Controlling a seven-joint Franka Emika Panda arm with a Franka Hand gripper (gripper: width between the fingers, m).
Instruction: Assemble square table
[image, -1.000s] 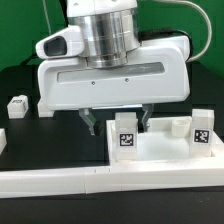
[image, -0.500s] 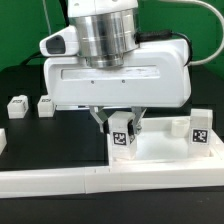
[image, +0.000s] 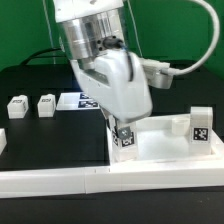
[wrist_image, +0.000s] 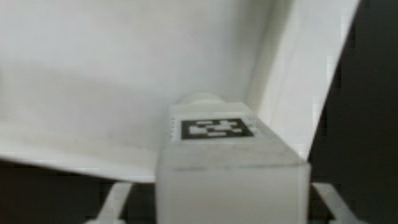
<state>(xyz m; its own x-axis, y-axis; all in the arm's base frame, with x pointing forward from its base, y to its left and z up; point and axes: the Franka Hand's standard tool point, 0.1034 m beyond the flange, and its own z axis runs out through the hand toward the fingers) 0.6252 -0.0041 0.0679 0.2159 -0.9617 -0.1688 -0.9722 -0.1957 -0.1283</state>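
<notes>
Square table top (image: 160, 152) is lying flat on the black table (image: 40, 135), toward the exterior view's right, just behind the long white L-shaped rail (image: 50, 182) that is running across the front of the scene. At the top's corner on the exterior view's left, the gripper (image: 123, 133) is pinching a small white leg post (image: 127, 140) between its two fingers, the post's black-and-white tag facing the camera. The arm (image: 105, 70) above it is leaning, so the post is sitting at a slight tilt; whether its base is touching the top cannot be told. In the wrist view the same leg post (wrist_image: 217, 165) is filling the middle, its tag showing, with the pale surface of the top (wrist_image: 107, 80) spreading beyond it. On the exterior view's right, another tagged leg post (image: 201, 125) is standing upright by the top's front edge. On the exterior view's left, two more leg posts (image: 17, 106) (image: 46, 104) are sitting side by side on the black table, well apart from the top. Beyond them the marker board (image: 78, 100) is lying flat, partly hidden by the arm.
</notes>
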